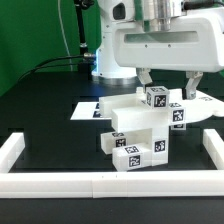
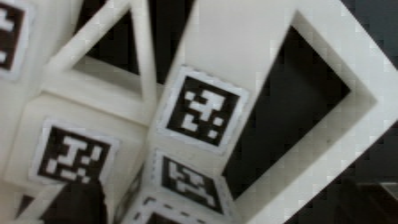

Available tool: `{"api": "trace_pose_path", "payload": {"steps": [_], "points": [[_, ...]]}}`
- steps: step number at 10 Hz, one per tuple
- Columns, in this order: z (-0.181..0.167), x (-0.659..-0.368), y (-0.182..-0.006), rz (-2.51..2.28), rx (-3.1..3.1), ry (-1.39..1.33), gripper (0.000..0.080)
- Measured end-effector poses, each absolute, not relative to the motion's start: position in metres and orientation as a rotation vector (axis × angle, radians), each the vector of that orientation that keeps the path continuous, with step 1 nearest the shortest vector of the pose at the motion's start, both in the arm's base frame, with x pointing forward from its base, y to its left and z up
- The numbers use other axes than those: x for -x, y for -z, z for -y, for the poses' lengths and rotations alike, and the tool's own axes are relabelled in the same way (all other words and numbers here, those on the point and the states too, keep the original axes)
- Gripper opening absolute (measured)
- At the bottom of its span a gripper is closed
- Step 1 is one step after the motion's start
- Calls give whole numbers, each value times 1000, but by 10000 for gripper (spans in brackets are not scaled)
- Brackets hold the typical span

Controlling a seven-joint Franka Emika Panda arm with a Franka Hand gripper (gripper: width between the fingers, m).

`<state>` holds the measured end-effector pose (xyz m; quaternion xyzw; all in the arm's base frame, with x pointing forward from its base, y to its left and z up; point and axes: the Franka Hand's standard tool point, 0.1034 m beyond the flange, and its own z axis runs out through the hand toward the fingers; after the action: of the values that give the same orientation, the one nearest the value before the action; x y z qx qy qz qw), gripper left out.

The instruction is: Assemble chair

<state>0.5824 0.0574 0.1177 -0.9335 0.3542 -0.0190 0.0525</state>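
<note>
Located the chair [image 1: 140, 135] as a tight cluster of blocky pieces near the middle of the bench [image 1: 45, 140]. Set slightly toward the exterior view's right edge, well clear of both near corners, and short of the border rail [image 1: 100, 184] along the near edge. Backed toward the far edge by the marker board [image 1: 92, 110], flat on the surface just behind the cluster.

Found the gripper [image 1: 168, 89] directly above the cluster's upper part. Fingers [image 1: 189, 92] pointing down and spread wide, flanking the topmost tagged cube [image 1: 155, 97]. Unable to tell contact between pads and any piece, but nothing held yet.

Appearance of the chair: matte white throughout, square-edged, stepped in levels from a low block nearest the near edge up to the cube on top. Joined or merely stacked: not determinable. Black-and-white square tags on several faces toward the near edge.

From the wrist view, very close: open-framed panel [image 2: 267, 45] with white bars around dark gaps, lying tilted across the picture. Three or more tags [image 2: 205, 108] on adjoining white faces, somewhat blurred. Fingertips not clearly distinguishable there.
</note>
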Motion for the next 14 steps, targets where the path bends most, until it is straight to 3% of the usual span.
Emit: {"api": "trace_pose_path", "payload": {"steps": [8,10,11,12,13,14], "points": [[-50,-580,-114,353,3132,92,649],[-49,-580,-114,318,3135,92,649],[-49,-580,-114,317,3135,92,552],[-49,-580,-114,209,3141,92,552],[-50,-580,-114,69,3144,92,377],[-50,-580,-114,-24,3143,93,377]]}}
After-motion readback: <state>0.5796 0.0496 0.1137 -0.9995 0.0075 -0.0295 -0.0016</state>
